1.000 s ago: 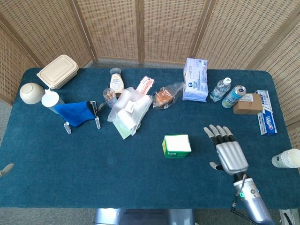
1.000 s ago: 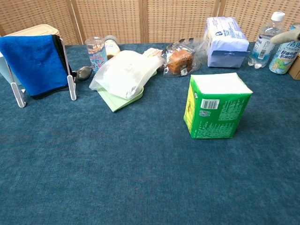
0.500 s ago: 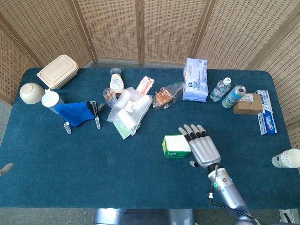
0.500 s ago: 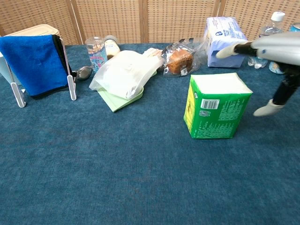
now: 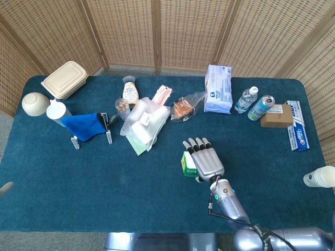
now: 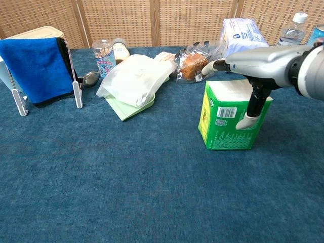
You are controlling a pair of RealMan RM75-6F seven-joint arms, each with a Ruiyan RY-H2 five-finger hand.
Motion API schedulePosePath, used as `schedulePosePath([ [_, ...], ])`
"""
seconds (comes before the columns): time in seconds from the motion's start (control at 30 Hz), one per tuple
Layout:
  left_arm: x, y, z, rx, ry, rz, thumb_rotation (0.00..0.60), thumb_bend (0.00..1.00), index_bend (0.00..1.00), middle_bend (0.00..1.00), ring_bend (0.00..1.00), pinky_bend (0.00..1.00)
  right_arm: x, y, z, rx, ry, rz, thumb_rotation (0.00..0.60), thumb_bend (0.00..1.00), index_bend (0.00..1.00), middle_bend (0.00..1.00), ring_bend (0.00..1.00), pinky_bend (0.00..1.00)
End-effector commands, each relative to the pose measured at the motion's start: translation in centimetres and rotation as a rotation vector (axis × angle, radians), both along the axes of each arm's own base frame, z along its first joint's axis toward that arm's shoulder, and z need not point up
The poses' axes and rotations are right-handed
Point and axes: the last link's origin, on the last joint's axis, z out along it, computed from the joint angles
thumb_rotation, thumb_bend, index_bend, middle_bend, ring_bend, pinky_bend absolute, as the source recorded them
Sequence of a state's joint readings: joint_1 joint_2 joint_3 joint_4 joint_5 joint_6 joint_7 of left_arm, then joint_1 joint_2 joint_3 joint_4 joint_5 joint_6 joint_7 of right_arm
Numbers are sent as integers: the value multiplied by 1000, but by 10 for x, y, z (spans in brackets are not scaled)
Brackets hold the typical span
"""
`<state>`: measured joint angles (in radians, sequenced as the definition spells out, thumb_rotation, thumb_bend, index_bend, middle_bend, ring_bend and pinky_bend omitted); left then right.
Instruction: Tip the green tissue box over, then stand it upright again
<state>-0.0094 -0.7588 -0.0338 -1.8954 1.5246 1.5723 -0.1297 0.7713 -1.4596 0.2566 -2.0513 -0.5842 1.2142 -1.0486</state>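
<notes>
The green tissue box [image 6: 228, 121] stands upright on the blue table, its white top facing up; in the head view only its left edge [image 5: 187, 163] shows past my right hand. My right hand [image 5: 203, 158] hovers flat over the box top, fingers spread and pointing away from me. In the chest view that hand [image 6: 263, 62] stretches across above the box, with its thumb hanging down against the front right face. It holds nothing. At the far left edge of the head view a small tip of my left hand [image 5: 5, 186] shows, too little to read.
Behind the box lie a white plastic bag [image 5: 142, 124], a bagged bun [image 5: 183, 108] and a white-blue tissue pack [image 5: 218, 89]. A water bottle [image 5: 245, 99], can [image 5: 259, 107] and boxes stand at right. A blue cloth on a rack [image 5: 86, 127] stands at left.
My right hand has swept leftward from beside the box to directly over its top. The box has not moved.
</notes>
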Motion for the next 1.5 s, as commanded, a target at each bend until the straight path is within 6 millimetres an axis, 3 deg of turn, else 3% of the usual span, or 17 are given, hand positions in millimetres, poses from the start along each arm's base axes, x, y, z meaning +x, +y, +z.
schedulePosePath([
  [0.03, 0, 0, 1, 2, -1, 0, 600, 95, 0, 0, 0, 0, 1, -4, -3, -9, -2, -8, 600, 0, 188, 0, 0, 0],
  [0.33, 0, 0, 0, -3, -2, -1, 600, 94, 0, 0, 0, 0, 0, -5, -5, -54, -31, 32, 600, 22, 452, 0, 0, 0],
  [0.63, 0, -1, 0, -7, -1, -2, 600, 94, 0, 0, 0, 0, 3, 3, 0, -91, -101, 123, 600, 63, 529, 41, 0, 0],
  [0.83, 0, 0, -2, -12, 2, -1, 600, 94, 0, 0, 0, 0, 1, 1, 5, -67, -342, 161, 600, 94, 558, 66, 0, 0],
  [1.07, 1, 0, -5, -22, 6, 2, 600, 95, 0, 0, 0, 0, -26, -16, 2, -3, -596, 100, 600, 107, 571, 73, 0, 22],
  [1.3, 3, 0, -9, -35, 9, 3, 600, 95, 0, 0, 0, 0, -66, -27, -11, 0, -700, -21, 600, 133, 571, 75, 0, 25],
  [1.5, 3, 0, -10, -37, 10, 4, 600, 95, 0, 0, 0, 0, -87, -29, -13, -7, -729, -47, 600, 142, 569, 75, 0, 37],
])
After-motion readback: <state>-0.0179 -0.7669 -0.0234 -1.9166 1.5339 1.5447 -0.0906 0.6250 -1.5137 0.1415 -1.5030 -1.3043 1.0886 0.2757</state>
